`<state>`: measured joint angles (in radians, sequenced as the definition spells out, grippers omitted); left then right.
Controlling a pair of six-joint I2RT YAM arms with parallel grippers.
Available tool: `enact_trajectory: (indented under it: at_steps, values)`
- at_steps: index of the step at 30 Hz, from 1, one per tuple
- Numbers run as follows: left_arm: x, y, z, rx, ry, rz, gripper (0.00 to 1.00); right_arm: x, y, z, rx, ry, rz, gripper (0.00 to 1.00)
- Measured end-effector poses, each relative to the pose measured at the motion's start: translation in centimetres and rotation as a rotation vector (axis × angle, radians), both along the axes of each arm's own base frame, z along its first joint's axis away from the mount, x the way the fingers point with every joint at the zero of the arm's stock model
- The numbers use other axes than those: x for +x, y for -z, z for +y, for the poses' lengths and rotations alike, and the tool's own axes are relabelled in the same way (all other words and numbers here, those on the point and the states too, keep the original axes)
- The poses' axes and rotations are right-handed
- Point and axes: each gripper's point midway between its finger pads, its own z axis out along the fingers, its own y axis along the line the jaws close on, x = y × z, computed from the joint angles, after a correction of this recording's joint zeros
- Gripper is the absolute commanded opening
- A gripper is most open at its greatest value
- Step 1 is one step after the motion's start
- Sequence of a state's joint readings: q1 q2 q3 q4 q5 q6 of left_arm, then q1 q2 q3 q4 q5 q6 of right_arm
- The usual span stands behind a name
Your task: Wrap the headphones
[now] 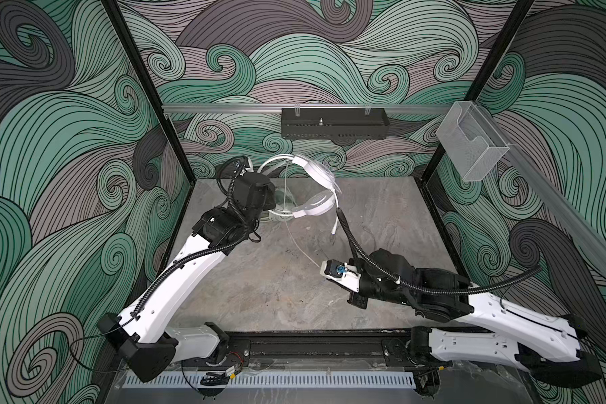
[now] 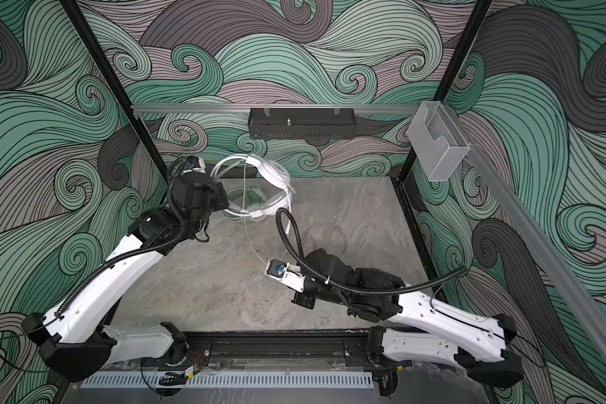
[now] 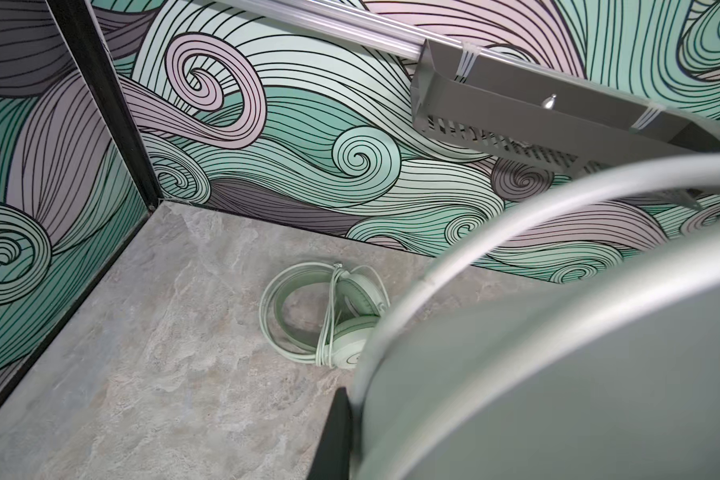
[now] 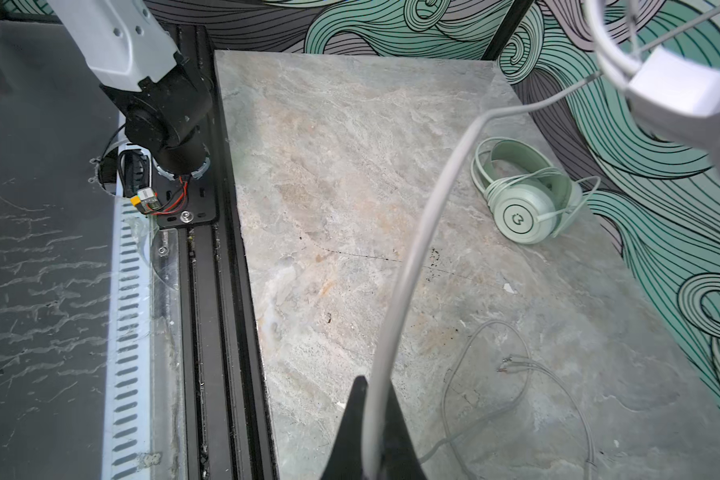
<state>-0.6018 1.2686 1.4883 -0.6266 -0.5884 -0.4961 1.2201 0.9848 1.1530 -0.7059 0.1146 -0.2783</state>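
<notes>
while the white headset hangs raised at upper centre, close to the back wall, clamped by the left gripper, the right gripper pinches its cable at centre right; the mint headset lies beneath, half hidden; bare table fills the lower centre.

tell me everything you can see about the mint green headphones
The mint green headphones are an over-ear pair in smooth, matte-looking plastic, with a wide headband and round earcups, one showing a circular mark. Their thin matching cable is wound several times across band and cups. They lie on their side on the grey stone-look table, close to the patterned back wall. Only the table appears to touch them.
</notes>
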Motion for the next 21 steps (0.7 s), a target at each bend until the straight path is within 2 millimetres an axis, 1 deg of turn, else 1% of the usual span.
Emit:
enact_trajectory:
  at_steps: [6, 12, 15, 21]
  values:
    - [0.1, 1.1, 0.5, 0.066, -0.011, 0.018, 0.00, 0.4, -2.5, -0.6, -0.016, -0.001, -0.069, 0.00]
    - [0.1, 2.8, 0.6, 0.121, -0.002, 0.049, 0.00, 0.8, -4.5, -0.5, -0.037, -0.014, -0.135, 0.00]
    - [0.1, 3.3, 0.5, 0.146, 0.008, 0.061, 0.00, 1.1, -5.1, -0.2, -0.055, -0.026, -0.164, 0.00]
    - [0.0, 3.5, 0.2, 0.161, 0.022, 0.065, 0.00, 1.4, -5.8, 1.0, -0.089, -0.064, -0.206, 0.00]
